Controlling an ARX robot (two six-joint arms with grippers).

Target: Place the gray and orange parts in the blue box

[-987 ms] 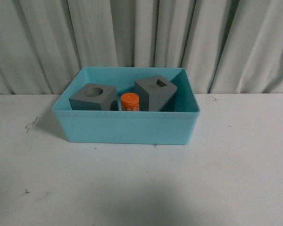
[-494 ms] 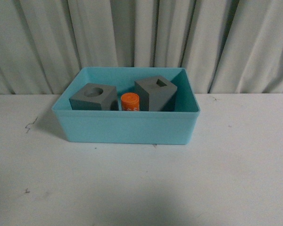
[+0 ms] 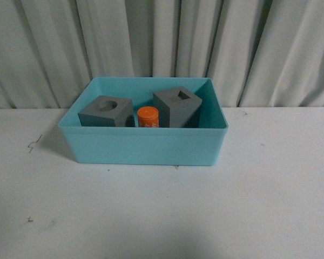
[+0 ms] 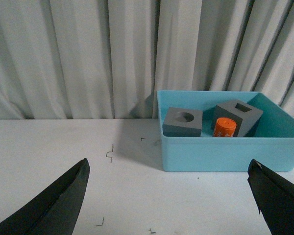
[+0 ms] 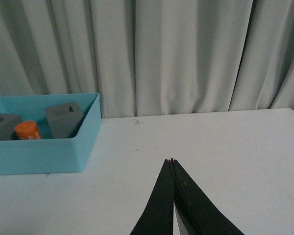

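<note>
1. Gray and orange parts: you have all three inside the blue box point(image 3: 143, 145), which sits at the centre of the front view on the white table point(image 3: 259, 205), against the pale curtain point(image 3: 259, 48).
2. The gray cube with the round recess point(image 3: 106, 111) is at the left of the box's interior; the gray cube with the square recess point(image 3: 177, 107) is right of centre and looks tilted, one corner raised.
3. The orange cylinder point(image 3: 148, 116) stands upright between the two cubes, just beside each. You cannot tell from these views whether it touches them.
4. Your left gripper point(image 4: 169, 196) is spread wide: its dark fingers point(image 4: 59, 200) show only at the lower left and lower right corners of the left wrist frame, with bare table between them. The box lies in the right half of that frame, well apart from the fingers.
5. Your right gripper point(image 5: 172, 161) is pressed together with nothing between its tips, which meet at lower centre of the right wrist frame, above the table. The box is at that frame's left edge, well apart.
</note>
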